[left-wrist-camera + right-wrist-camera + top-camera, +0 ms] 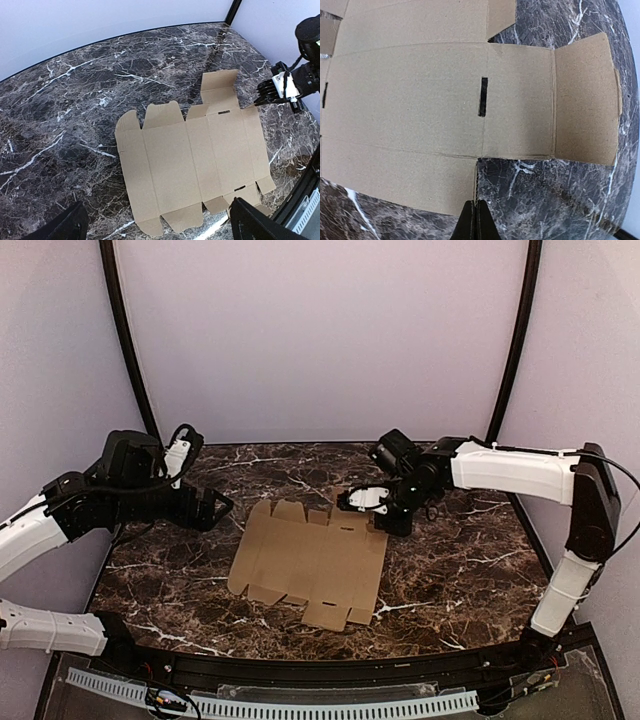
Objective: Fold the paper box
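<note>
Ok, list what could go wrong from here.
1. The sheet lies flat on the smooth table. The right gripper, fingers together at its far edge, may push it along rather than raise a flap.
2. The left gripper hangs open off the sheet, so only the right one holds it; it could slide or turn.

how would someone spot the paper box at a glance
In the middle of the dark veined marble table lies a flat brown die-cut cardboard sheet with notched flaps. Plain tan and unfolded against the stone, its far corner sits by the right claw.
</note>
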Action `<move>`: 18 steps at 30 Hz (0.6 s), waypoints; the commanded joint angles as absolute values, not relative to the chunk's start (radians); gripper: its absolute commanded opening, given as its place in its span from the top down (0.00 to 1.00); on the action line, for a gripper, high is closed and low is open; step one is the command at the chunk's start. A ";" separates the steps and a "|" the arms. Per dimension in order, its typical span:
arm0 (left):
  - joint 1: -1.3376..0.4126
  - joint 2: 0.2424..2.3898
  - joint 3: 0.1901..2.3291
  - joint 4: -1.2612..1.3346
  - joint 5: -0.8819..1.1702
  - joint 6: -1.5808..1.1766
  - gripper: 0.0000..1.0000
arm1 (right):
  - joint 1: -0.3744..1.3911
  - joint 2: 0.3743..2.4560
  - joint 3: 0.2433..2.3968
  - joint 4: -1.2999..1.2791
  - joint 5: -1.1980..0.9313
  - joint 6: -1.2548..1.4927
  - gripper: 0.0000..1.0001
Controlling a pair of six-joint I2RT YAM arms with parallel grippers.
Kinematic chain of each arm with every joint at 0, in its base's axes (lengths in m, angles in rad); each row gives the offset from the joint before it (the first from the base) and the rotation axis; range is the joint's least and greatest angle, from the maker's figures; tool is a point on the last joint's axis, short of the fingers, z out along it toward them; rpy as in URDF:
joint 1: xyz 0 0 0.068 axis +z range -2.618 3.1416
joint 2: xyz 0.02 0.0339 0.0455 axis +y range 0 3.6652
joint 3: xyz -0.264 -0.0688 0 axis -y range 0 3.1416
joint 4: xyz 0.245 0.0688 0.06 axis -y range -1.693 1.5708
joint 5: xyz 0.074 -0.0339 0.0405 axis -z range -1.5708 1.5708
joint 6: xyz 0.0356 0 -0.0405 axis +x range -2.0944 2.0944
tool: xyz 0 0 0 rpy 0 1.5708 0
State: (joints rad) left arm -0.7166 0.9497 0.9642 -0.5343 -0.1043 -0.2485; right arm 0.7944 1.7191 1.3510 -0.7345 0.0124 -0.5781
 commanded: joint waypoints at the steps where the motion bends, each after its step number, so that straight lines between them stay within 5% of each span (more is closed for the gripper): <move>1: -0.719 0.947 0.978 -0.561 -0.008 -0.234 0.00 | 0.806 1.756 1.382 -0.765 0.088 -0.851 1.00; 18: -0.719 0.940 0.944 -0.557 0.054 -0.232 0.00 | 0.822 1.899 1.369 -0.447 0.086 -1.399 1.00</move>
